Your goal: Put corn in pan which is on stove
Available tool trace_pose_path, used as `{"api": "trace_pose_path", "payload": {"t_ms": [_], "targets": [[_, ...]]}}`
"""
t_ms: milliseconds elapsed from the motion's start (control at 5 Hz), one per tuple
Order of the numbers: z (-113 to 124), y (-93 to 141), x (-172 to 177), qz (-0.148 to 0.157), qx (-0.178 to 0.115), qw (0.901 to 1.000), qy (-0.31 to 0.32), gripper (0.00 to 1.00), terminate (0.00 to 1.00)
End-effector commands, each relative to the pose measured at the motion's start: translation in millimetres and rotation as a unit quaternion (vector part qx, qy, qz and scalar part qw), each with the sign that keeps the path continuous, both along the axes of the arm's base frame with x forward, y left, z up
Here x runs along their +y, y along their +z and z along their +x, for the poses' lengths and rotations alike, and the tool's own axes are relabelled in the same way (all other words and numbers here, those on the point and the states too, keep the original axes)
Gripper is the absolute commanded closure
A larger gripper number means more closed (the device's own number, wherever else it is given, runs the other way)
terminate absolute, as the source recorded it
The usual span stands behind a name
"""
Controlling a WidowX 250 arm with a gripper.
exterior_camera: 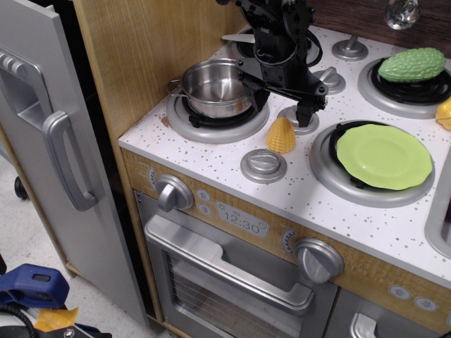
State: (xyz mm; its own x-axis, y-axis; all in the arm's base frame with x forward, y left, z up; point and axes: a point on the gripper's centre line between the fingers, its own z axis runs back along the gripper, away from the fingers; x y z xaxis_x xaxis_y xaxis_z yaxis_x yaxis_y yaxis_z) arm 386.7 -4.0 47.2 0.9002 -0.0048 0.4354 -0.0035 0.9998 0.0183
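Note:
The corn is a small yellow-orange bumpy cone standing upright on the white speckled stove top, between the two front burners. The pan is a shiny steel pot sitting empty on the left front burner. My black gripper hangs just above and behind the corn, beside the pan's right rim. Its jaws stand open and hold nothing. One dark fingertip points down next to a silver knob, and the other is near the pan's rim.
A lime-green plate lies on the right front burner. A bumpy green vegetable sits on the back right burner. A yellow object shows at the right edge. A silver knob is in front of the corn. A wooden wall stands left of the pan.

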Motion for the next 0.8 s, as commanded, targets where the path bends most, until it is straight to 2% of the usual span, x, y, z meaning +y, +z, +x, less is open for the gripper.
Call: {"api": "trace_pose_path", "payload": {"t_ms": [0, 600], "targets": [[0.0, 0.0, 0.0, 0.000, 0.000, 1.0000, 0.000, 0.00, 0.00], [2.8, -17.6, -6.2, -0.019, -0.014, 0.9997, 0.002, 0.00, 0.00]]}}
